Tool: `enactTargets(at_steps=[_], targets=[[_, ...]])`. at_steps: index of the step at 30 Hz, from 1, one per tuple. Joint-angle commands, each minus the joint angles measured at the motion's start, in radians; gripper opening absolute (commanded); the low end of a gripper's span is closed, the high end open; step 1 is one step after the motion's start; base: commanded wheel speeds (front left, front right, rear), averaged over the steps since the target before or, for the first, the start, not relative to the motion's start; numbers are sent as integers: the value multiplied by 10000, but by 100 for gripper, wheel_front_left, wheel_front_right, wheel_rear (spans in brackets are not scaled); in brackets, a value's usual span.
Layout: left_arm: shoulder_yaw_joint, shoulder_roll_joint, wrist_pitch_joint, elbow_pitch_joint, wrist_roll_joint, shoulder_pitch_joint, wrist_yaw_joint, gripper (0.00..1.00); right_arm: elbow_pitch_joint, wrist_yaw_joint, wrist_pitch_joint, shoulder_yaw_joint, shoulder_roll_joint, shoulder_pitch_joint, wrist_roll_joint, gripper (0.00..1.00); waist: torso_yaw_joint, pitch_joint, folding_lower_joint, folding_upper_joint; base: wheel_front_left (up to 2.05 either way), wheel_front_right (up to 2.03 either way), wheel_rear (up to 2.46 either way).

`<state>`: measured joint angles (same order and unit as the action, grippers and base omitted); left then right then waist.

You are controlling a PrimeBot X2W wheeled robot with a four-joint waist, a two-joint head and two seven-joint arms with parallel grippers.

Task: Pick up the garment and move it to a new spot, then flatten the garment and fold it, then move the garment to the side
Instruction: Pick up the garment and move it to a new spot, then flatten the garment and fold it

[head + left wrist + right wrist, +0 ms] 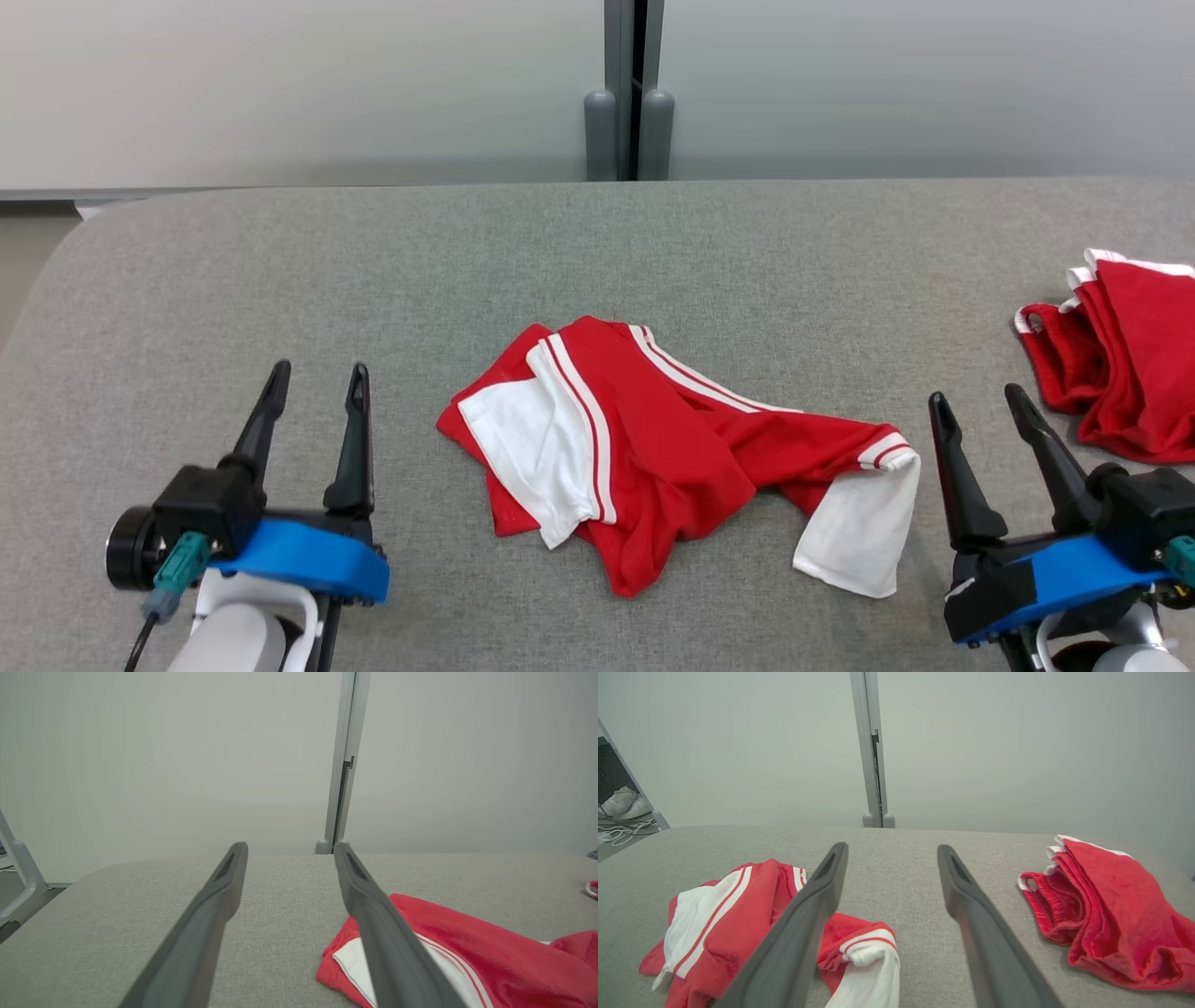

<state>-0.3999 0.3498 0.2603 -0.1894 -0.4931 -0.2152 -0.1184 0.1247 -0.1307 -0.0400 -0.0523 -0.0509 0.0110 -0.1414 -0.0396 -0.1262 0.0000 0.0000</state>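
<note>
A crumpled red garment [672, 439] with white panels and stripes lies in the middle of the grey table [597, 252]; it shows too in the left wrist view [467, 947] and the right wrist view [733, 919]. My left gripper [317, 387] stands open to its left, apart from the cloth, nothing between its fingers [219, 905]. To the garment's right my right gripper [980, 406] is open and empty, its fingers [966, 900] pointing up the table past the white cuff [854, 532].
A second red garment [1130, 355] with white trim lies bunched at the table's right edge, close to my right gripper [1111, 905]. A grey wall with a vertical post [630, 93] stands behind the table. Bare grey cloth stretches along the far side and left.
</note>
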Motion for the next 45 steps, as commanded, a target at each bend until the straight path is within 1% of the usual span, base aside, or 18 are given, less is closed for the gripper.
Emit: enactTargets(at_steps=[1,9,15,36,45], targets=[[71,96,47,64,-53,257,-77,100,14,-1,-20,18,0,-193,30,100,38,109,0,0,0,0,0],[-20,453,-71,154,12,1207,-227,100,27,-1,-158,23,0,-744,-27,100,245,702,0,0,0,0,0],[-100,521,-155,276,-133,1660,-276,100,140,-1,-297,55,2,-1068,-68,100,288,984,0,0,0,0,0],[-80,582,-94,480,-214,1730,-400,100,345,-1,-385,48,1,-1128,-68,100,296,980,0,0,0,0,0],[-86,601,-81,522,-185,1535,-460,100,355,-1,-363,1,1,-1032,-94,100,241,799,0,0,0,0,0]])
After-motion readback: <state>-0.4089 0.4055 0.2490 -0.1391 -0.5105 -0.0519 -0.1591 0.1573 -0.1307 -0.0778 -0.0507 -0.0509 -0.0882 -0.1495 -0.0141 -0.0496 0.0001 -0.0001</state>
